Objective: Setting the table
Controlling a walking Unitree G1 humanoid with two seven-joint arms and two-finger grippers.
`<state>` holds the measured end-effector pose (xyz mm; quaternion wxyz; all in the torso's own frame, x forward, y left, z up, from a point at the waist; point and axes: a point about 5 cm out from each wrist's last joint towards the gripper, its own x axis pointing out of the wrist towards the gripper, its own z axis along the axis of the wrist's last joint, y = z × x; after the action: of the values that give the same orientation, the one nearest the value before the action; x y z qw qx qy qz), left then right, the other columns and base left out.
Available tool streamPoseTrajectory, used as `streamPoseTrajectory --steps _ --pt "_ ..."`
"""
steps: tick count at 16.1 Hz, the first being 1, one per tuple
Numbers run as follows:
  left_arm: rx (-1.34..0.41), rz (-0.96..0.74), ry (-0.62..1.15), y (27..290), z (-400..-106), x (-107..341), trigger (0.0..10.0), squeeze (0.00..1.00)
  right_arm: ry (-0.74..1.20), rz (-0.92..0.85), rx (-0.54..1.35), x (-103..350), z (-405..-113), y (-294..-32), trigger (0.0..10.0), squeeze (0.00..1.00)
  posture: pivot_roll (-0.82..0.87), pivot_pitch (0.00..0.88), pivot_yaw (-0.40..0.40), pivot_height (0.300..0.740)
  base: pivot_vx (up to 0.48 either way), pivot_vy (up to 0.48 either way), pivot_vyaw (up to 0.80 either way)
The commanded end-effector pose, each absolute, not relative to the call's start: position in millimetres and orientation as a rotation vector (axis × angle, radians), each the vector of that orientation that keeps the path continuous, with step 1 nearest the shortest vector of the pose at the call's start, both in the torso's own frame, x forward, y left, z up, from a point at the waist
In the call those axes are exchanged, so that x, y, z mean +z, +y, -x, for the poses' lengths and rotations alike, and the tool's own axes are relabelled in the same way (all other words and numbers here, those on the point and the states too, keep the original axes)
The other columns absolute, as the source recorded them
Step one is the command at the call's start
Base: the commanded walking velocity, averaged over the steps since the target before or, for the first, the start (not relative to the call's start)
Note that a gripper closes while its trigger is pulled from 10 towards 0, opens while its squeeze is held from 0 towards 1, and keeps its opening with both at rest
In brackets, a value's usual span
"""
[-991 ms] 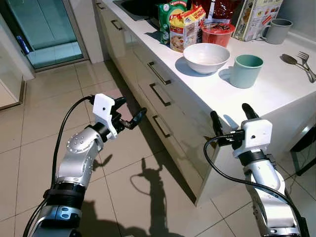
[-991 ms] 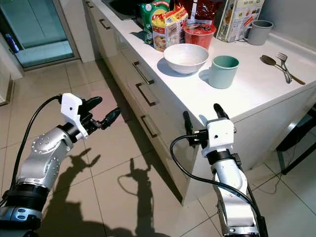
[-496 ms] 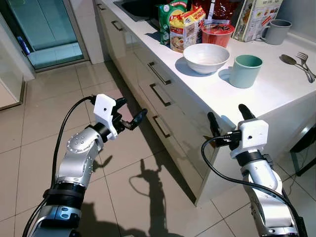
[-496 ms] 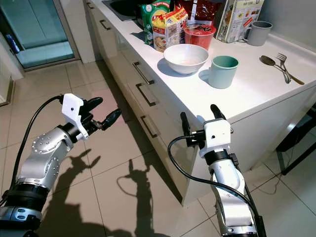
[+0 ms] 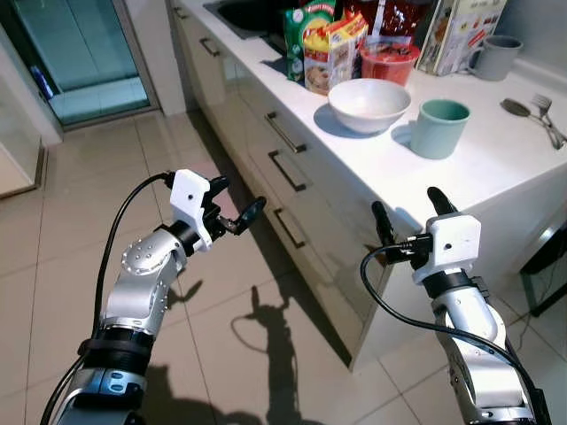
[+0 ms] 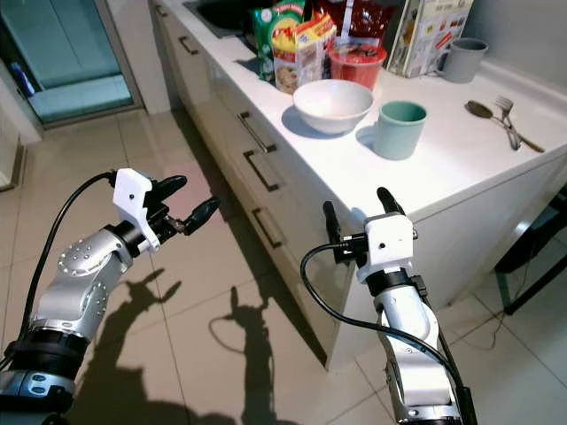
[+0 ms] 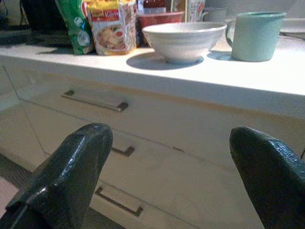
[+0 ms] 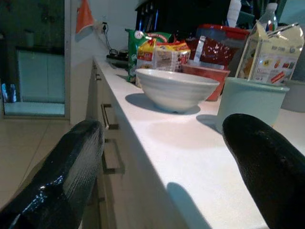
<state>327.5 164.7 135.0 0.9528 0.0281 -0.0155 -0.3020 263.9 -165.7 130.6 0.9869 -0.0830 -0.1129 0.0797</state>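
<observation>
On the white counter (image 5: pixel 496 164) stand a white bowl (image 5: pixel 369 104) and a teal cup (image 5: pixel 440 127) side by side. Farther back are a grey mug (image 5: pixel 494 55) and a spoon and fork (image 5: pixel 540 115). My right gripper (image 5: pixel 406 202) is open and empty, just above the counter's front edge, in front of the cup. My left gripper (image 5: pixel 237 197) is open and empty over the floor, facing the drawers. The left wrist view has the bowl (image 7: pixel 183 40) and cup (image 7: pixel 255 36) above its fingers (image 7: pixel 81 167). The right wrist view looks level along the counter at the bowl (image 8: pixel 176 88).
Snack packets (image 5: pixel 328 44), a red tub (image 5: pixel 390 60) and a carton (image 5: pixel 461 31) crowd the counter behind the bowl, and a sink (image 5: pixel 244 11) lies further along. Drawer handles (image 5: pixel 285 133) stick out of the cabinet front. Tiled floor (image 5: pixel 71 230) spreads left toward a glass door (image 5: pixel 84 53).
My right gripper has hardly moved. The left arm has hardly moved.
</observation>
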Motion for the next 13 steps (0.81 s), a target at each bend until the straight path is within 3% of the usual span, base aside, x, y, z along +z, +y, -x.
streamPoseTrajectory --steps 1,8,13 --pt "-0.619 -0.074 -0.015 166.9 -327.2 133.5 10.0 0.0 -0.223 0.171 0.171 130.2 -264.1 -162.4 10.0 0.0 -0.03 0.0 0.07 0.74 0.48 0.0 0.0" --pt "-0.624 -0.061 -0.02 164.1 -327.7 133.8 10.0 0.0 -0.215 0.176 0.173 128.7 -263.5 -163.6 10.0 0.0 -0.03 0.0 0.068 0.74 0.48 0.0 0.0" --pt "-0.587 -0.103 -0.022 165.2 -329.1 132.5 10.0 0.0 -0.212 0.175 0.175 127.8 -263.1 -163.8 10.0 0.0 -0.03 0.0 0.068 0.74 0.0 0.0 0.0"
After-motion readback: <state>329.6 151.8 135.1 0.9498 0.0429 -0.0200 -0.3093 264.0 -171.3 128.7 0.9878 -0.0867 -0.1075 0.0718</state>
